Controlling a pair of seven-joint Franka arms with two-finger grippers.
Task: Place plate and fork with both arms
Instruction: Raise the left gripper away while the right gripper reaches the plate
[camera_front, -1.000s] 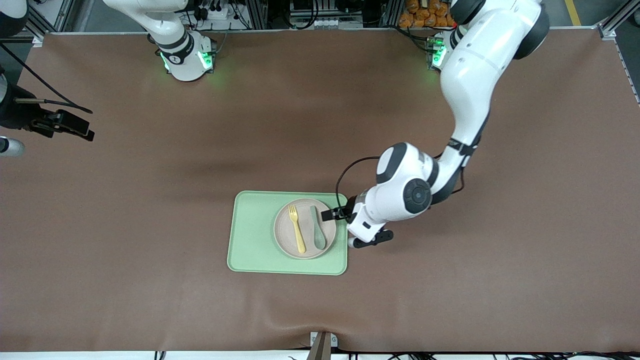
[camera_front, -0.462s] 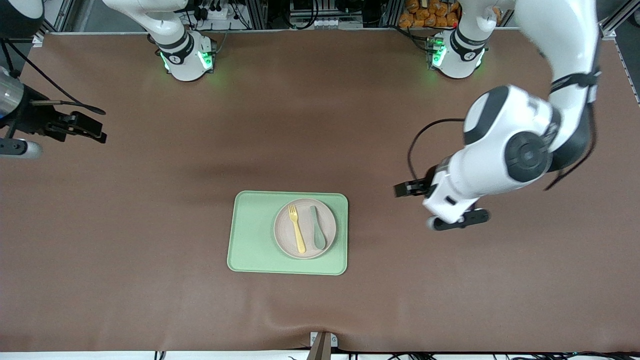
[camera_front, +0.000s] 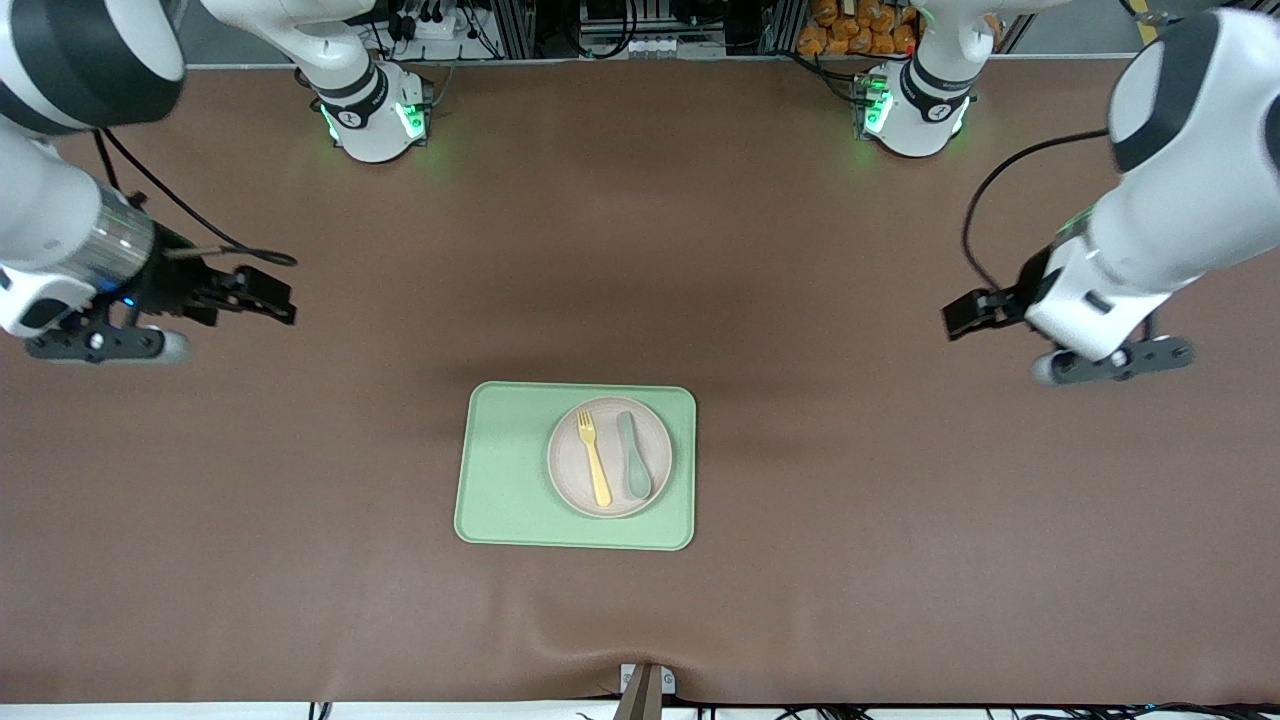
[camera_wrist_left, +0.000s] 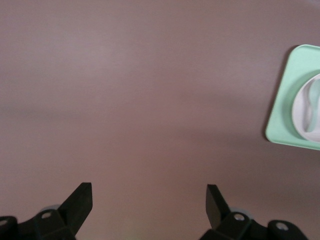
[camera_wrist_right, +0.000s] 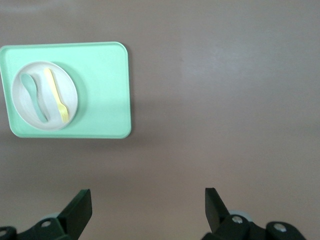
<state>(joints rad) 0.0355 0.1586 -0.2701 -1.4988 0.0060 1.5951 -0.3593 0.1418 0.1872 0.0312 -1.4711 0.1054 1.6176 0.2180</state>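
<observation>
Plate (camera_front: 610, 457): round, off-white and matte, lying on the green tray (camera_front: 510, 470), toward the tray's end nearer the left arm's side.
Fork (camera_front: 593, 456): pale yellow, flat on the plate, tines pointing toward the robots' bases; same place as a second ago.
Spoon (camera_front: 634, 455): grey-green, on the plate just beside the fork, not touching it.
Change, left tool (camera_front: 968, 313): a second ago it was at the tray's edge by the plate; now it has drawn well away and hangs over bare brown worktop (camera_front: 640, 250) toward the left arm's end. Fingers spread wide, nothing between them.
Change, right tool (camera_front: 272, 300): has come a little inward over the worktop at the right arm's end, well apart from the tray. Fingers wide apart, holding nothing.
In the way: nothing stands between either tool and the tray.
Tray: rectangular, light green, rounded corners, unmoved.
</observation>
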